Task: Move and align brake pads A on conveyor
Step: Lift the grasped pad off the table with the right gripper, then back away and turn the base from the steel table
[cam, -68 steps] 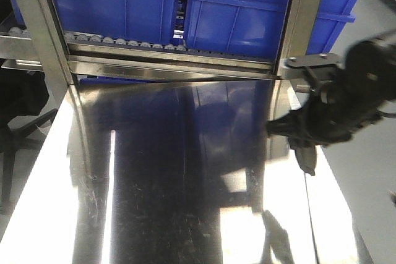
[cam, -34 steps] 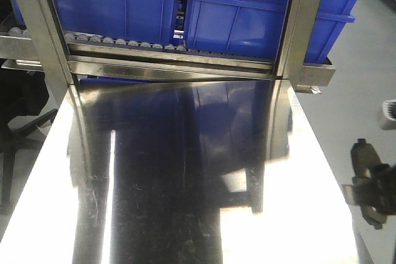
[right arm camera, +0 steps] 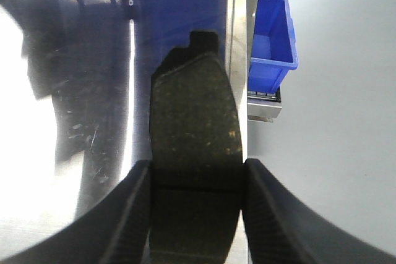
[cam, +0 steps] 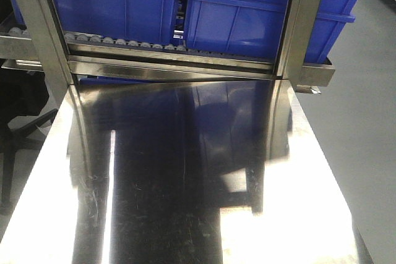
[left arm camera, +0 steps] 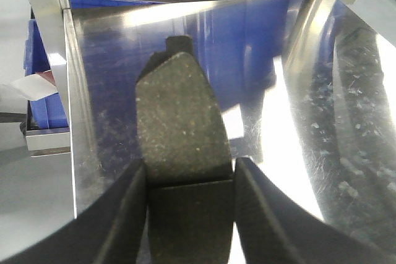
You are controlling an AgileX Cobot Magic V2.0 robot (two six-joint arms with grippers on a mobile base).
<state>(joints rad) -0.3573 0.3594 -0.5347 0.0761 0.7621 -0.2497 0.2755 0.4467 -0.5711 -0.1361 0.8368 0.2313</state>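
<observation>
The left-hand pad fills the centre of the left wrist view, its speckled grey-brown face toward the camera and a small dark tab at its top. The right-hand pad sits the same way in the centre of the right wrist view. Each is gripped only by its lower part, so most of its length stands free beyond the fingers. The main risk, as I judge it, is a pad pivoting or sliding in that narrow side-to-side hold while it is carried. It would then land skewed and spoil the alignment, or drop out altogether. The right-hand pad overlaps the edge of the steel table, with grey floor and a small blue bin to the right of the frame, so a slip there may send it off the table. The conveyor is at the top of the front view, but the travel left cannot be judged. The left gripper is partly closed, its two dark fingers pressed against the pad's sides. The right gripper clamps its pad likewise. The front view shows only the table, the roller conveyor and the blue bins along the top, with neither arm.
</observation>
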